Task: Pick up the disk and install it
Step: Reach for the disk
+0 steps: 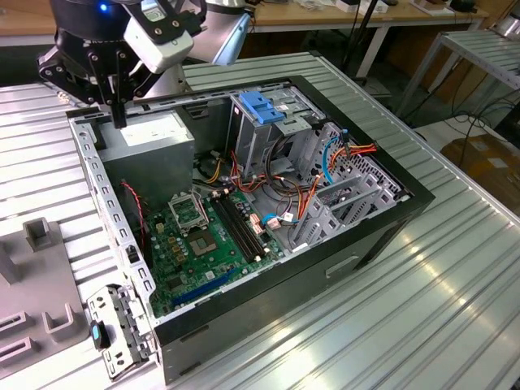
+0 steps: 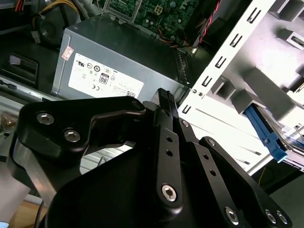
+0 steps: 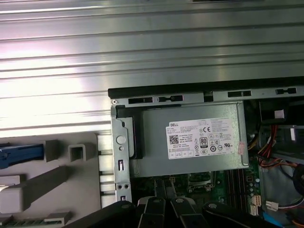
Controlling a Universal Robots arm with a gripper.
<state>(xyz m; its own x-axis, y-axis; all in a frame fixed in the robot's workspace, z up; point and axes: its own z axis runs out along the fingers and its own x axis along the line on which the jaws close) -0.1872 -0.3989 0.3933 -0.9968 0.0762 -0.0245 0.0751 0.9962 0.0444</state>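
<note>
The ribbed metal surface gleams glossy. The power supply box is dull grey metal with a paper sticker; the claw looks matt black.

**My gripper and wrist, black below pale grey**

My gripper was matt black, built of flat, angular link plates with rounded corners. In the second wrist view, bright silver screws sat at its pivots. Small holes ran in a row down one finger bar, and the fingertip pad was finely ribbed. In the exterior view, my wrist housing was glossy pale grey with dark bolt heads. A small blue light glowed on the dark body beside it, and my arm tube was silvery blue.
</note>
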